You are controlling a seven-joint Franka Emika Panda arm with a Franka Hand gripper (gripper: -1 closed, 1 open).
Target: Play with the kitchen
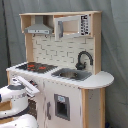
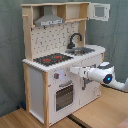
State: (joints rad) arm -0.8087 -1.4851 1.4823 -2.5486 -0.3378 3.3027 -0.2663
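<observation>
The kitchen (image 1: 70,97) is a white and light-wood toy unit, seen in both exterior views. Its top carries a black-red hob (image 1: 36,66), a silver sink (image 1: 72,75) and a black faucet (image 1: 84,59), with a grey hood (image 1: 39,29) above. My gripper (image 1: 35,91) sits at the lower left of the first exterior view, right at the front panel below the hob. In the second exterior view the gripper (image 2: 73,71) reaches in from the right. It points at the kitchen (image 2: 37,95) front beside the knobs (image 2: 57,76), above the windowed oven door (image 2: 64,96).
An upper cabinet door (image 2: 100,12) stands open at the top right of the second exterior view. A grey curtain (image 1: 117,45) hangs behind the unit. A wooden surface (image 2: 30,119) lies under and in front of it. My white arm (image 2: 107,75) spans the space right of the oven.
</observation>
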